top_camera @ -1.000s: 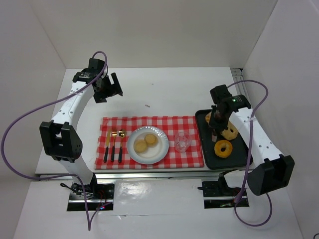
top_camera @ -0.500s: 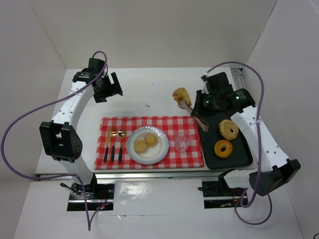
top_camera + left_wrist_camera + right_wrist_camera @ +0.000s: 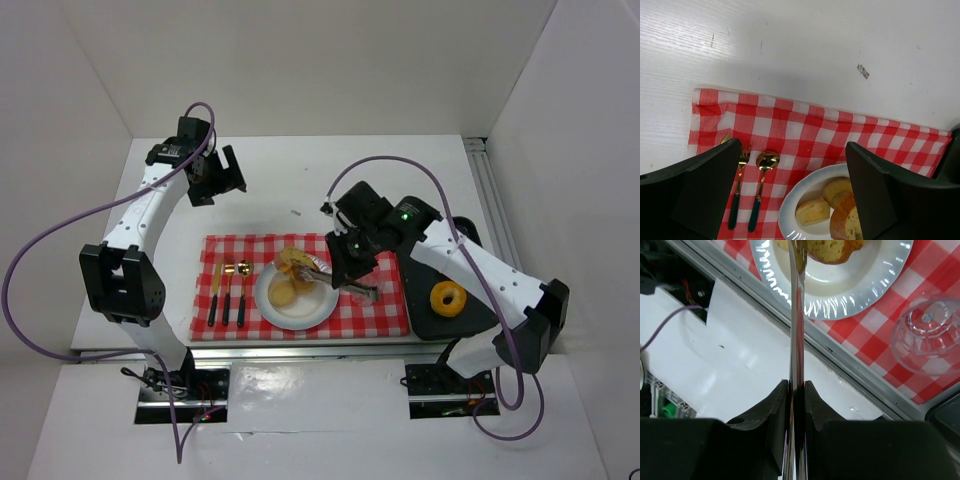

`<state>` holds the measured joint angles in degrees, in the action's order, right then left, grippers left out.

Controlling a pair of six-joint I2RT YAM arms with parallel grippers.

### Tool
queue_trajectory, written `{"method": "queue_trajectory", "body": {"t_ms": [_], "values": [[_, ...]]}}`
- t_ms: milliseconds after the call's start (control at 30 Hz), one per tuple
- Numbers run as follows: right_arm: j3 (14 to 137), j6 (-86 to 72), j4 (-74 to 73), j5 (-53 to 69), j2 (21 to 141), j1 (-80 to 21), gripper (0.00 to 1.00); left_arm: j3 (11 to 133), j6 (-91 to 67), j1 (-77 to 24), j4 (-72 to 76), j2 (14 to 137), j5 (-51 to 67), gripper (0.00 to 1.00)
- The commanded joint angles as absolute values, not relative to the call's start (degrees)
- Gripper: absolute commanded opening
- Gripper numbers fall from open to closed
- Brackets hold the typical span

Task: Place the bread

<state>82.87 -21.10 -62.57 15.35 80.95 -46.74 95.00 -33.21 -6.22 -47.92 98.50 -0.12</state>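
My right gripper (image 3: 342,272) (image 3: 796,385) is shut on a pair of metal tongs (image 3: 796,335). The tongs' tips pinch a rough golden-brown piece of bread (image 3: 293,260) (image 3: 832,250) (image 3: 847,222). It hangs over the back of the white plate (image 3: 310,312) (image 3: 850,295), just above or touching a bun; contact cannot be told. Two small round buns lie on that plate, one (image 3: 812,211) (image 3: 283,293) in the open and the other (image 3: 836,189) partly under the held piece. At the back left my left gripper (image 3: 225,175) (image 3: 792,190) hangs open and empty, high above the table.
The plate sits on a red-checked cloth (image 3: 380,315), with a gold fork (image 3: 740,190) and spoon (image 3: 765,162) to its left. To its right is an upturned clear glass (image 3: 930,335). A black tray (image 3: 480,305) at the right holds a ring doughnut (image 3: 448,297).
My right arm has swung left from the black tray, carrying the rough bread in the tongs over the bare table and then over the plate. The left arm has not moved.
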Motion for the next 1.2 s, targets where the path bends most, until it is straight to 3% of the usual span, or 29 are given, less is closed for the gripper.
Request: {"method": "queue_trajectory", "body": {"t_ms": [0, 100, 267, 467, 633, 733, 867, 1167], "values": [[82.0, -20.2, -65.8, 16.8, 80.6, -48.3, 0.00, 95.3, -33.3, -6.3, -46.8, 96.8, -0.4, 0.99], [81.5, -20.2, -67.1, 16.2, 80.1, -49.0, 0.00, 95.3, -33.3, -6.3, -46.8, 96.8, -0.4, 0.99], [79.3, -20.2, -67.1, 16.7, 81.7, -50.9, 0.13, 95.3, -33.3, -6.3, -46.8, 97.3, -0.4, 0.99], [81.3, -18.9, -67.1, 16.2, 82.3, -51.4, 0.42, 95.3, -33.3, -6.3, -46.8, 97.3, -0.9, 0.99], [83.1, -18.3, -68.2, 14.7, 82.3, -50.2, 0.44, 95.3, -33.3, -6.3, -46.8, 97.3, -0.4, 0.99], [83.8, -17.8, -68.7, 14.7, 82.3, -49.6, 0.52, 95.3, -33.3, -6.3, -46.8, 97.8, -0.4, 0.99], [87.3, -16.7, -69.3, 16.2, 82.3, -48.3, 0.55, 95.3, -33.3, -6.3, -46.8, 98.4, -0.4, 0.99], [91.7, -14.9, -70.3, 16.4, 82.9, -44.0, 0.55, 96.9, -33.3, -6.3, -46.8, 99.5, -0.4, 0.99]]}}
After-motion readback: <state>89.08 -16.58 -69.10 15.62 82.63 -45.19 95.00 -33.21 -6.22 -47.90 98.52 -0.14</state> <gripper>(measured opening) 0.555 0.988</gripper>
